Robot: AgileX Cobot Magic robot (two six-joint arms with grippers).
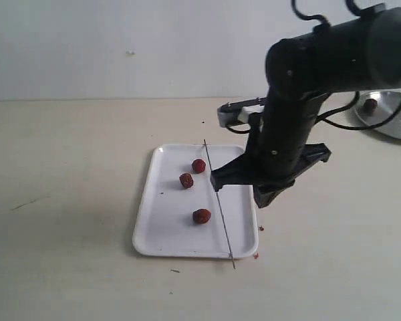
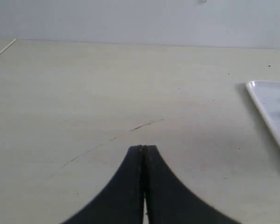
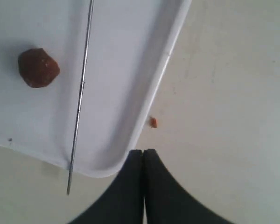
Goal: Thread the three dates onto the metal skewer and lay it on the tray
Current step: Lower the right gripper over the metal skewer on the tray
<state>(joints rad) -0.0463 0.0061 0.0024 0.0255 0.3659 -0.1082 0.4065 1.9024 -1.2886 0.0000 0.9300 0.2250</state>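
Surface: pale cream bench (image 1: pixel 67 200), matt, with a faint thin scratch (image 2: pixel 147 124) on its bare part. A plain white wall (image 1: pixel 120 40) closes the scene behind it.

Container 1: white rectangular tray (image 1: pixel 167 231) with rounded corners and a shallow raised rim, flat on the middle of the bench. Contents:
- three small wrinkled dark-red dates, loose and apart from one another: two near each other toward the far end (image 1: pixel 198 166) (image 1: pixel 186 180), one alone toward the near end (image 1: pixel 202 216);
- one thin straight grey metal skewer (image 1: pixel 219 204), bare, lying lengthwise along the tray's right part, both ends overhanging the rim. No date touches it.

Container 2: round shiny silver metal plate (image 1: pixel 395 119), far right, well apart from the tray, holding one similar dark-red fruit (image 1: pixel 370 104).

Loose: small orange-red crumb (image 3: pixel 152 122) on the bench just beside the tray's rim.

Right gripper (image 3: pixel 143 153): on a black arm (image 1: pixel 301 114) above the tray's right near corner, fingers pressed together, holding nothing.

Left gripper (image 2: pixel 143 148): over bare bench with the tray's corner off to one side, fingers likewise together, empty.
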